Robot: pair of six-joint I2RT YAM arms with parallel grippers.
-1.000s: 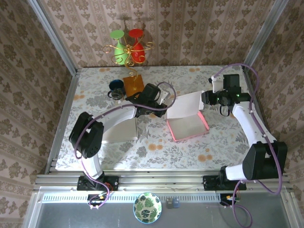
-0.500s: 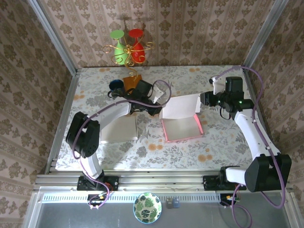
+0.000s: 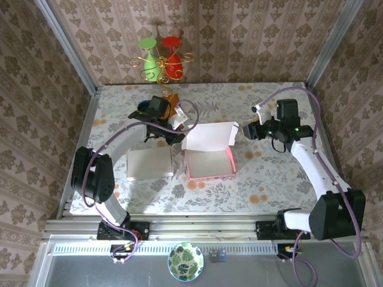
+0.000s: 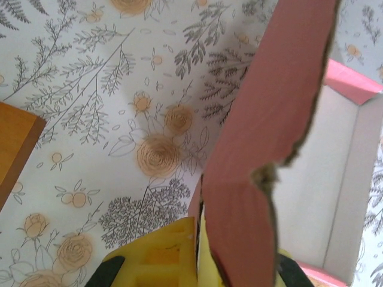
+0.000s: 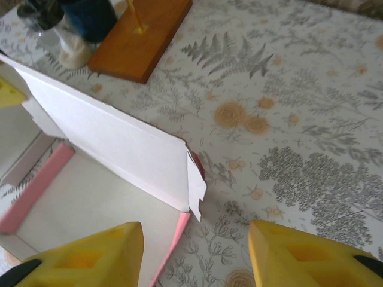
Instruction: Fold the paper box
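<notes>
The paper box [image 3: 209, 162] is pink outside and white inside, and lies open on the flowered table with its lid [image 3: 210, 136] raised at the far side. My left gripper [image 3: 179, 127] is shut on the lid's left flap. In the left wrist view the pink flap [image 4: 269, 119] rises from between the yellow fingers [image 4: 161, 257] of the left gripper [image 4: 206, 251]. My right gripper [image 3: 247, 130] stands open just off the lid's right end. In the right wrist view its span [image 5: 197, 257] holds nothing, and the lid's white tab [image 5: 196, 186] hangs free ahead of it.
A shallow white box [image 3: 149, 162] lies left of the pink one. Behind the left gripper stand a dark cup [image 3: 145, 109] and an orange wooden base [image 3: 170, 105] carrying green and red glasses [image 3: 160, 54]. Patterned walls close in the table.
The box has slid left, pulled by my left gripper on the flap. My right gripper has widened and now stands apart from the lid's right end.
</notes>
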